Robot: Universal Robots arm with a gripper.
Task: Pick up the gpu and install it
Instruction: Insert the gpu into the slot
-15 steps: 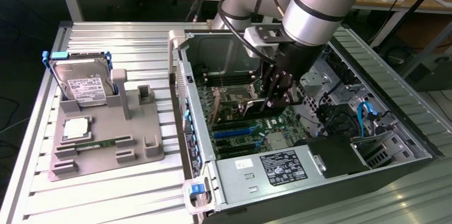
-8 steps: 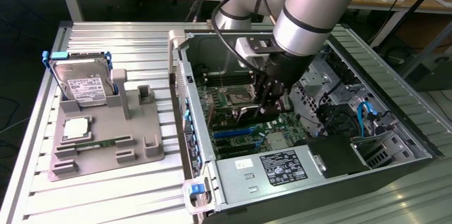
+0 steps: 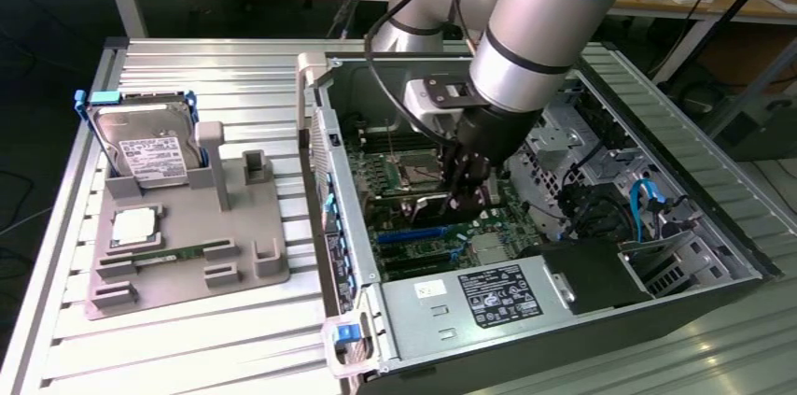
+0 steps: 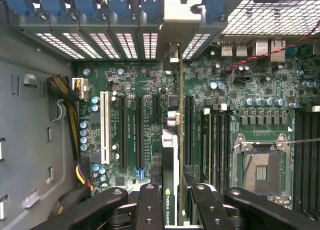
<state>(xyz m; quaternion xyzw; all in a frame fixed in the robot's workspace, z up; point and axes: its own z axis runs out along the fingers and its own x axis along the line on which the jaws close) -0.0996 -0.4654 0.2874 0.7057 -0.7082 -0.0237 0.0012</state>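
The gpu [image 4: 170,170] is standing on edge inside the computer case [image 3: 729,227], directly below our gripper [image 4: 177,210], which is clenching its upper edge. Its long axis is running parallel to the motherboard's expansion slots [image 4: 122,132], with its bracket [image 4: 176,19] reaching the rear slot openings. We cannot tell whether it is seated.

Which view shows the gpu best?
The wrist view: the gpu stands edge-on in the hand, its label and bracket end visible over the motherboard. In the exterior view, the hand covers most of it, leaving a dark edge.
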